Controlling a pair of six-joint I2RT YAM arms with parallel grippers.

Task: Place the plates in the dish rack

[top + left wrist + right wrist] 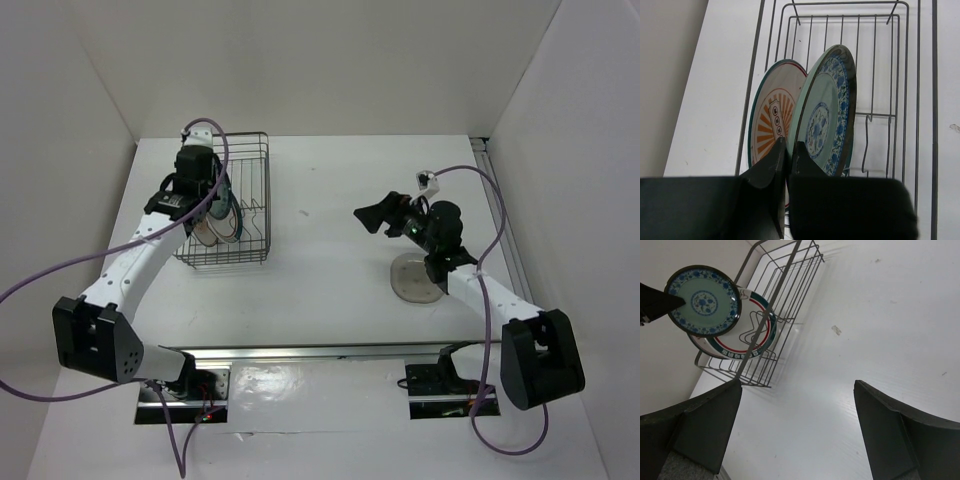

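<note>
The dark wire dish rack (256, 150) stands at the back left. My left gripper (207, 196) is above it, shut on the rim of the small teal patterned plate (827, 115), which is held upright above the rack's floor. A plate with an orange-red sunburst centre (771, 117) stands just left of it. The right wrist view shows the teal plate (702, 300) in front of a white plate with a green-red rim ring (752, 335). My right gripper (373, 215) is open and empty in mid-air (797, 390). A plain beige-grey plate (413, 279) lies flat under the right arm.
The rack's far slots (790, 285) hold no plates. White walls enclose the table at the left, back and right. A metal rail (320, 350) runs along the near edge by the arm bases.
</note>
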